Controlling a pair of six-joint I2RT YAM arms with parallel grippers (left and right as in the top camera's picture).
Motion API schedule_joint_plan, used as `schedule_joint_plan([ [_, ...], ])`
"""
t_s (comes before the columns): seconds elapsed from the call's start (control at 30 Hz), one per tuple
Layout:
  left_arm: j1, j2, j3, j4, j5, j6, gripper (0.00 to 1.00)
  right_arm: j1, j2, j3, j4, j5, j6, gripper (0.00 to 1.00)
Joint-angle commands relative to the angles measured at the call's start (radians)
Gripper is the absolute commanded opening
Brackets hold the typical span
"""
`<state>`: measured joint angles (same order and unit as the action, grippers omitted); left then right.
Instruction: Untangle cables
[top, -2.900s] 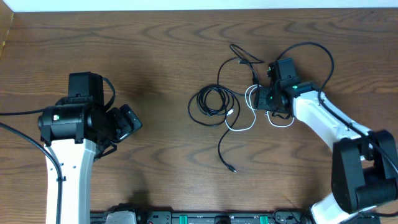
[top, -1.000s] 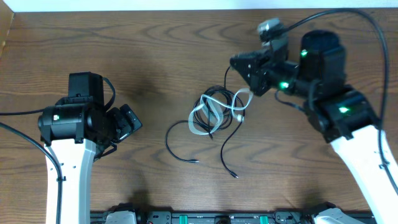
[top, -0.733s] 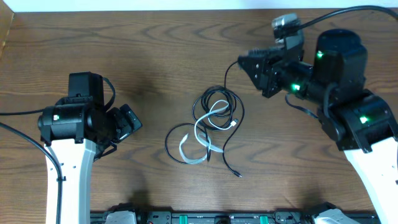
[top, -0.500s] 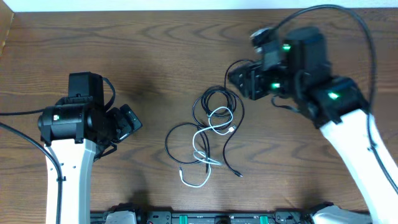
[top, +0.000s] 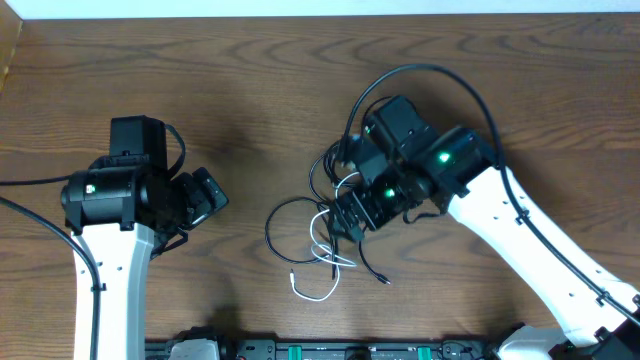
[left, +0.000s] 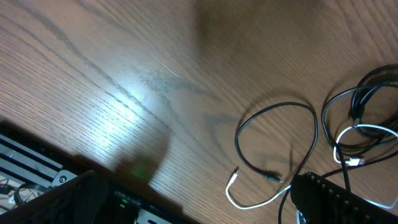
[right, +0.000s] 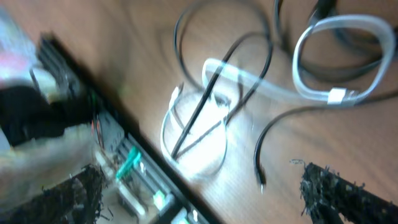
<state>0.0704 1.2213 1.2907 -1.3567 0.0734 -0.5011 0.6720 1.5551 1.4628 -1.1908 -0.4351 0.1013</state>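
Brown wooden tabletop (top: 300, 80) from above: the cables (top: 320, 250) lie knotted at centre, right pincer (top: 350, 215) poised over them. Left wrist view: left pincer (left: 199, 196) gapes empty, well aside. Right wrist view: fingers (right: 348, 193) wide, nothing held; a grab looks in hand, so next probably comes closing on one strand.

Dark wood-grain bench (top: 250, 90), pale strip (top: 300, 8) along its far edge, black rail (top: 330, 352) with green clips at its near edge
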Motion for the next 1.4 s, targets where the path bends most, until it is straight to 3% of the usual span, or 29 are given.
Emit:
schedule_joint_plan([
  [0.0,0.003,0.000,-0.002,-0.003,-0.002,-0.008,0.99,0.051,-0.005,-0.001,-0.047,-0.002,-0.137,0.99],
  [0.23,0.003,0.000,-0.002,-0.003,-0.002,-0.008,0.99,0.203,0.000,-0.083,0.054,0.134,-0.161,0.93],
  [0.47,0.003,0.000,-0.002,-0.003,-0.002,-0.008,0.99,0.279,0.026,-0.211,0.218,0.270,-0.060,0.91],
  [0.53,0.003,0.000,-0.002,-0.003,-0.002,-0.008,0.99,0.284,0.037,-0.227,0.230,0.268,-0.053,0.84],
  [0.63,0.003,0.000,-0.002,-0.003,-0.002,-0.008,1.00,0.285,0.053,-0.235,0.229,0.253,-0.049,0.55],
  [0.67,0.003,0.000,-0.002,-0.003,-0.002,-0.008,0.99,0.285,0.055,-0.235,0.231,0.240,-0.049,0.50],
  [0.83,0.003,0.000,-0.002,-0.003,-0.002,-0.008,0.99,0.286,0.055,-0.235,0.242,0.170,-0.050,0.45],
  [0.9,0.003,0.000,-0.002,-0.003,-0.002,-0.008,1.00,0.285,0.055,-0.237,0.237,0.171,-0.050,0.37],
  [0.97,0.003,0.000,-0.002,-0.003,-0.002,-0.008,0.99,0.285,0.055,-0.242,0.238,0.171,-0.050,0.18],
  [1.03,0.003,0.000,-0.002,-0.003,-0.002,-0.008,0.99,0.285,0.055,-0.246,0.238,0.171,-0.049,0.04],
  [1.2,0.003,0.000,-0.002,-0.003,-0.002,-0.008,0.99,0.284,0.053,-0.222,0.262,0.171,-0.002,0.01],
  [1.37,0.003,0.000,-0.002,-0.002,-0.002,-0.008,0.99,0.251,0.020,-0.048,0.251,0.189,0.000,0.01],
])
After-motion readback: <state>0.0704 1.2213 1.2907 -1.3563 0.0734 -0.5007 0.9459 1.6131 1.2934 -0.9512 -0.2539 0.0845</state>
